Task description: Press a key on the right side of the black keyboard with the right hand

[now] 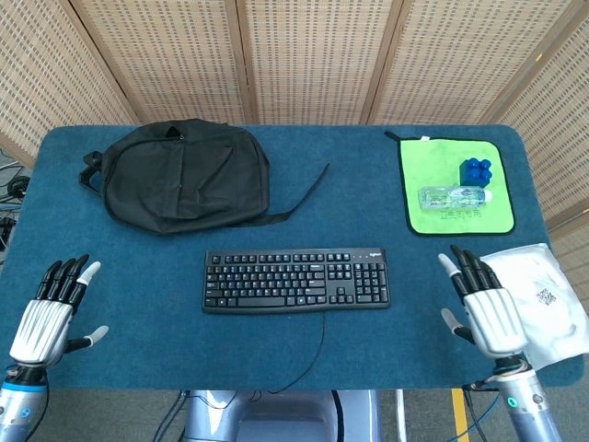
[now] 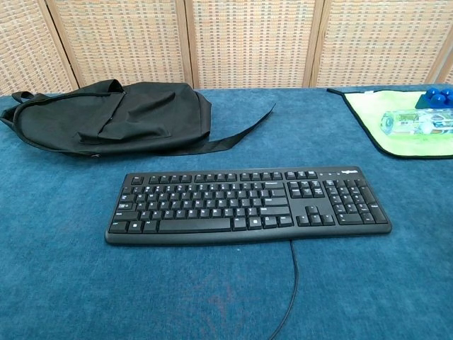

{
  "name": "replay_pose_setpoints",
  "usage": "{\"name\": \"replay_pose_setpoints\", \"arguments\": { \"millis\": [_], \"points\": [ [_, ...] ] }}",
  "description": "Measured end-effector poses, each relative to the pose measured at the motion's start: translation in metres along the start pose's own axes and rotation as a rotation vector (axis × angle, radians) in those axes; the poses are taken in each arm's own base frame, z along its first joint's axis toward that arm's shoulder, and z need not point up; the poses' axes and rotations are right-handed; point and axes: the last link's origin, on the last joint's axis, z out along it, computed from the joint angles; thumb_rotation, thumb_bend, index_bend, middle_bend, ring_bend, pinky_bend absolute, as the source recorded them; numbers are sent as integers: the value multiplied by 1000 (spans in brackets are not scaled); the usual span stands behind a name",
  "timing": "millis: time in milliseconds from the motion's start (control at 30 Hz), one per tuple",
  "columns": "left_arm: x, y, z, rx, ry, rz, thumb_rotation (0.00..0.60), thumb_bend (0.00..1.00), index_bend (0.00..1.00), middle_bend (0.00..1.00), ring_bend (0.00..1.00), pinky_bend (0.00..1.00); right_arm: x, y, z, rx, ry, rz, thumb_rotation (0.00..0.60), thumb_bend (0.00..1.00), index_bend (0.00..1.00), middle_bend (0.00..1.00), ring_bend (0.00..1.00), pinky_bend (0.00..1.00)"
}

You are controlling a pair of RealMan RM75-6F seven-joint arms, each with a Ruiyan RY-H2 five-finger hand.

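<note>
One silver-and-black right hand (image 1: 486, 311), fingers spread and empty, right of flat black plastic keyboard (image 1: 295, 279); approach leftward, lower a single fingertip squarely onto one number-pad key.

We see the black keyboard (image 1: 295, 279) lying flat on the blue surface (image 1: 276, 354), long edge running left to right, keys facing up. It's full size, number pad at its right end, white legends on the keys. Its thin black cable (image 2: 289, 290) trails off the near edge toward us. Nothing touches it.
</note>
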Motion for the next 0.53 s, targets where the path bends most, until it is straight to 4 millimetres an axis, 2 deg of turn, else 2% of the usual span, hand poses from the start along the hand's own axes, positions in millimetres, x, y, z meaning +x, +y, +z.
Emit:
{"name": "replay_pose_setpoints", "arguments": {
  "millis": [233,533],
  "points": [
    [-1,0,0,6,-4,1,600,0,0,0,0,0,0,32,-37,-21,53,-25,600,260,0,0,0,66],
    [4,-2,-1,17,16,-1,600,0,0,0,0,0,2,38,-44,-15,85,-10,600,260,0,0,0,66]
  ]
}}
